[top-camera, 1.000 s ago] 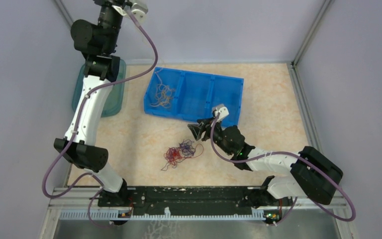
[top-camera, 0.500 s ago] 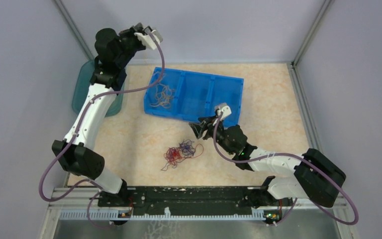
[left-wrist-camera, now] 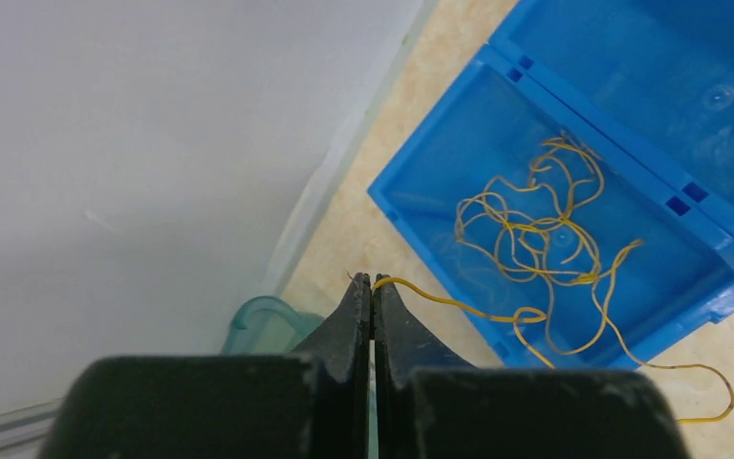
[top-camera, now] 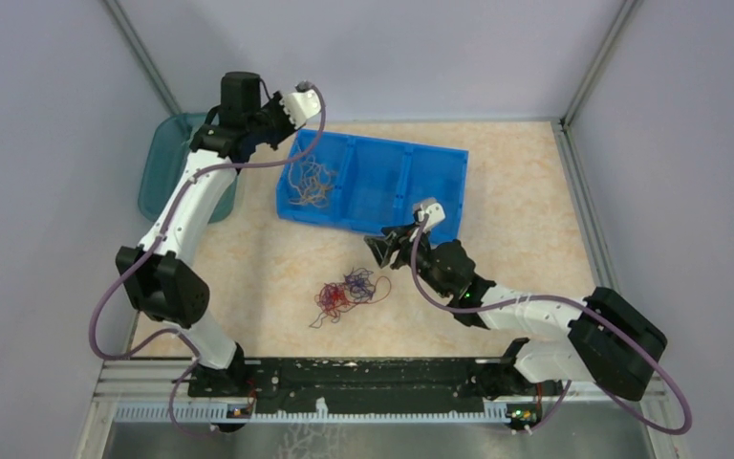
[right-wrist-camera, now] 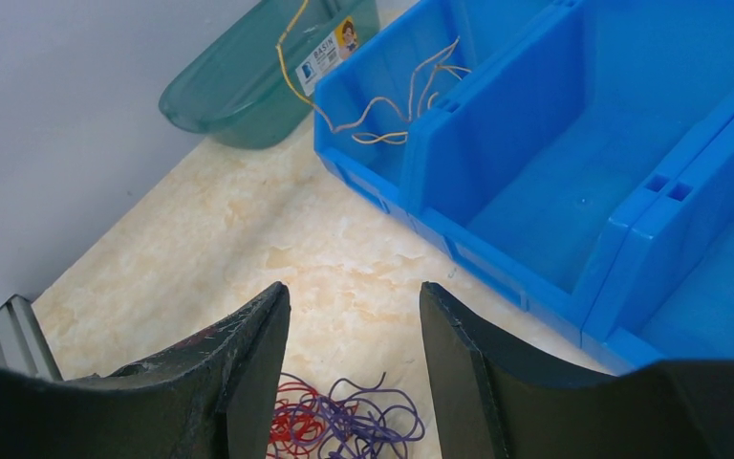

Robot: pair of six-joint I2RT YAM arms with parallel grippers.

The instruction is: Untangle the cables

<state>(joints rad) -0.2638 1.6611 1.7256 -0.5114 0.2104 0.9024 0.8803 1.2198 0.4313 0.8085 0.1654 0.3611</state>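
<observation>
Left end effector pinches an orange-yellow cable trailing into the blue bin's left compartment, near the bench's far edge. Right end effector, spread, hovers beside the red-purple cables mid-bench.

Red and purple cables partly behind right claw, partly past the lower edge

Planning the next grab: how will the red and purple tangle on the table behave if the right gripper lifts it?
Probably floppy: the red and purple tangle lies in loose thin curls. Likely lifts as one clump, since the colours interloop.
</observation>
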